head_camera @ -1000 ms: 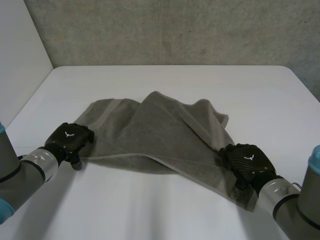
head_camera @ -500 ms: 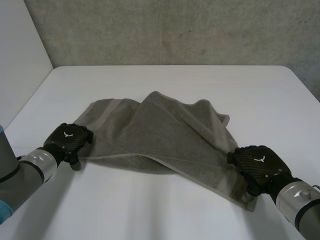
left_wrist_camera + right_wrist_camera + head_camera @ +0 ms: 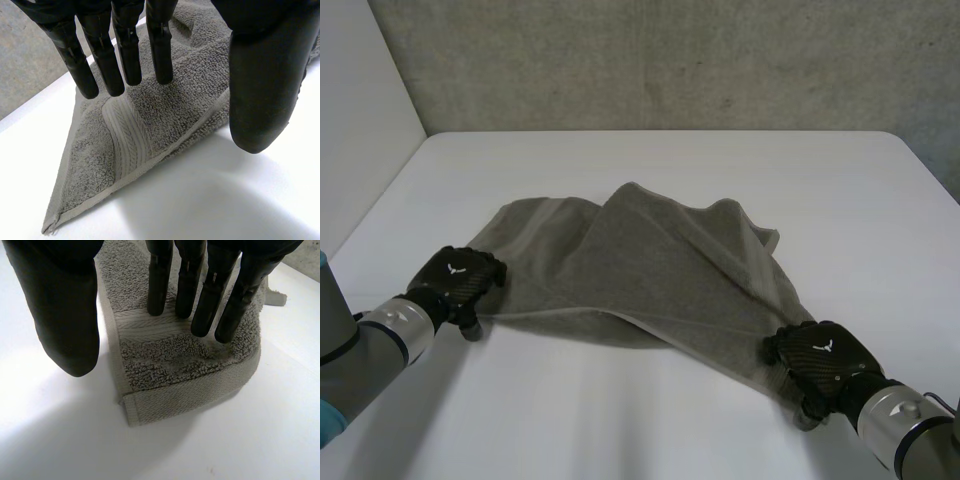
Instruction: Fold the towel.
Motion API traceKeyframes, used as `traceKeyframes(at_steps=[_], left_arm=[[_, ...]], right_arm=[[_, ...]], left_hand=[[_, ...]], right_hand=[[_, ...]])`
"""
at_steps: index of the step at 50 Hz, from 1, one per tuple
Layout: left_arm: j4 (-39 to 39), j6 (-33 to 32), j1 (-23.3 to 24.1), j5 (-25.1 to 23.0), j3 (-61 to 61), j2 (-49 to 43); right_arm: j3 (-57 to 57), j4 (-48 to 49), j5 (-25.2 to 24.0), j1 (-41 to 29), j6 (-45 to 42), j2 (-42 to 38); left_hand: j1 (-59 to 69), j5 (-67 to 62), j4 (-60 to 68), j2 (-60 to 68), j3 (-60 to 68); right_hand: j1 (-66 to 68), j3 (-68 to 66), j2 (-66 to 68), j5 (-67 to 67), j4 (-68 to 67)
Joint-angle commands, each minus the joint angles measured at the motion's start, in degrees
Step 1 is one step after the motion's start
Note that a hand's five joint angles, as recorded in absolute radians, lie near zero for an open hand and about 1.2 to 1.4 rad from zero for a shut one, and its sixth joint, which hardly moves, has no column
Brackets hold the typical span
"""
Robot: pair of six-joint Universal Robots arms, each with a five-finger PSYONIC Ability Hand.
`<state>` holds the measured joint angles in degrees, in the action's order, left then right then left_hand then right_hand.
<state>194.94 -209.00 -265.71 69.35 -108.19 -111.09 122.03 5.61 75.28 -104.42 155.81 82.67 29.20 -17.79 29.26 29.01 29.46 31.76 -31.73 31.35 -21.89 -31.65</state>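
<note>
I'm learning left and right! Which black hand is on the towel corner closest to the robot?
The right hand, fingers flat on the grey towel's nearest corner. The left hand rests farther back, at the towel's other end.

A grey-green terry towel (image 3: 640, 270) lies rumpled on the white bench (image 3: 670, 165), stretched from about 9 o'clock to 4 o'clock around the bench's middle. One layer is folded over on a slant, peaking toward 12 o'clock. A flat woven band crosses the pile near each end, and both end corners lie flat.
</note>
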Motion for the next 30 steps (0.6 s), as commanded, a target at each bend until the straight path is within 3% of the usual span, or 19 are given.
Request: traceKeyframes(at_steps=[1,30], left_arm=[[0.00,0.00,-0.08,0.00,0.00,-0.01],[0.09,0.00,-0.08,0.00,0.00,-0.01]], right_arm=[[-0.22,2.39,0.04,0.00,0.02,-1.81],[-0.57,6.78,0.13,-0.09,-0.06,-5.77]], left_hand=[[-0.98,-0.42,-1.04,-0.80,-1.24],[-1.15,-0.25,-1.21,-0.96,-1.41]], right_hand=[[2.72,-2.75,3.12,-2.58,-2.83],[16.18,-16.20,16.58,-16.04,-16.29]])
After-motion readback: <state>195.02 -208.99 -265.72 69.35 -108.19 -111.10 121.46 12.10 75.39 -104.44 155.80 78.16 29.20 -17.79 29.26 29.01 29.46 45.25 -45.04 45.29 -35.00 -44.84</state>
